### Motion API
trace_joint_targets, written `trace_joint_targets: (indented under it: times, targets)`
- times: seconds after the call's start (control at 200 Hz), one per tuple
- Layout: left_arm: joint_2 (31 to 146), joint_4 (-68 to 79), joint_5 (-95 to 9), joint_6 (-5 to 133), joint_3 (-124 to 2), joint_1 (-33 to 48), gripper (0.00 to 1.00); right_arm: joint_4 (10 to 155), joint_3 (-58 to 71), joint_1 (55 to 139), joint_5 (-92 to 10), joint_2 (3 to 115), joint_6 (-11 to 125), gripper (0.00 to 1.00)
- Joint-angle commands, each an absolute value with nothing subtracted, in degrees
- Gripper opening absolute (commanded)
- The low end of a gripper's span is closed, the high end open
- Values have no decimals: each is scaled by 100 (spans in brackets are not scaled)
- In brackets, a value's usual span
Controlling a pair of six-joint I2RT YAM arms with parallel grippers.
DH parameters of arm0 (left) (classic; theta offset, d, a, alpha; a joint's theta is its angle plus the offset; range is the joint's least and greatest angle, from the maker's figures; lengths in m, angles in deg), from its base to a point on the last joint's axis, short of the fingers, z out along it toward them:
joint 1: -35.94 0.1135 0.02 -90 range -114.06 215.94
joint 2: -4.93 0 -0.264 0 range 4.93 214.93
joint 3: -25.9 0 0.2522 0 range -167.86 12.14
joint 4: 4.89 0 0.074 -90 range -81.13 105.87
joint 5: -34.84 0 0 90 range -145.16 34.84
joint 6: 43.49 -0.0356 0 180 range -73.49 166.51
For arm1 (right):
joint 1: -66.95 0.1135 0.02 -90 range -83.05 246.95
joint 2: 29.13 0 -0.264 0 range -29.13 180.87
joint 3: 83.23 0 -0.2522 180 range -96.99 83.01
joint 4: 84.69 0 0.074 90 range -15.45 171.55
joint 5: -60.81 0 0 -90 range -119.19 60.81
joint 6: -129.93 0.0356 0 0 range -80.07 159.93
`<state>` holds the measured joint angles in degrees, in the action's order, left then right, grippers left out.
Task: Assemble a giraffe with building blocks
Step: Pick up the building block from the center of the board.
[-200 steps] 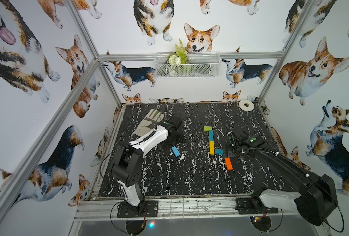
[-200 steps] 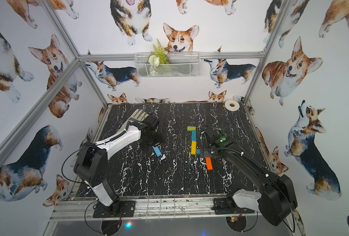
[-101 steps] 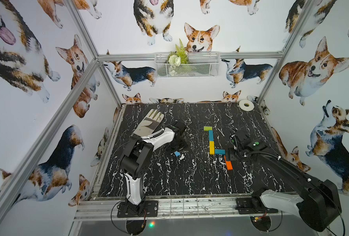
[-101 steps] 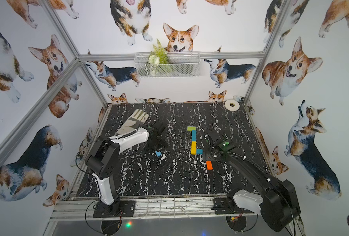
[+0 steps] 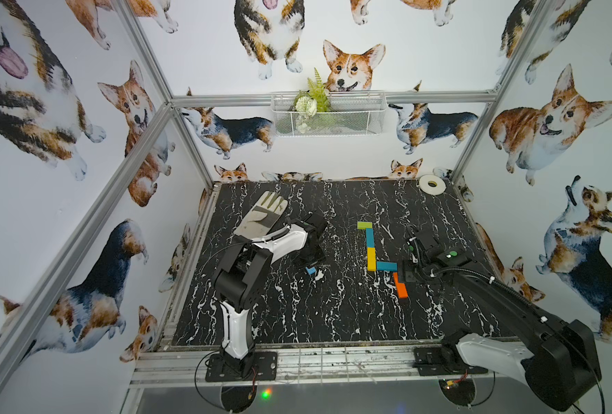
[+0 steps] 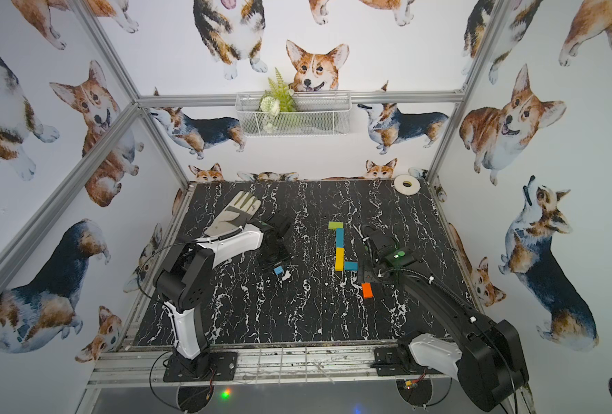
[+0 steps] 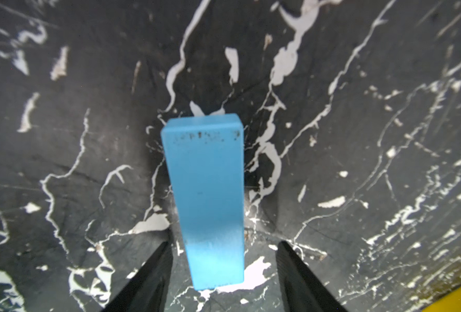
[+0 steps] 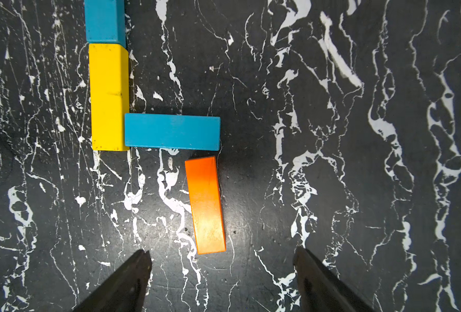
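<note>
now the left gripper (image 7: 224, 243) straddles the blue block (image 7: 205, 189), jaws spread with a gap on one side, so it should centre first, then squeeze the long sides squarely and lift flat. that block lies at nine o'clock of the half-built giraffe (image 5: 371, 258), while the right gripper (image 8: 224, 270) hangs wide open over the orange block (image 8: 205, 205). a second ago the left jaws stood wider and higher, with the block showing whole.

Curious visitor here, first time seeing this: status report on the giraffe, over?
Left tool open astride light-blue block. Right tool open by orange block. Giraffe five bars laid, one leg missing. Glove, tape roll well aside.
</note>
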<state>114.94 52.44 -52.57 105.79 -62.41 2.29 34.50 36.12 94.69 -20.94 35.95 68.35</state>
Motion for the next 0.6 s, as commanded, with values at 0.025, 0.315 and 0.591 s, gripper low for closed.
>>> trace_joint_targets:
  times: [0.025,0.315,0.591]
  targets:
    - [11481,5273,-5350,10610,-6215,234,60,3549,3652,9455,-2122,3547,6823,88]
    - [11523,5224,-5216,10562,-6110,228,36,3586,3695,9425,-2115,3547,6805,88]
    - [11493,5169,-5098,10415,-6047,232,15,3591,3696,9377,-2114,3363,6777,88]
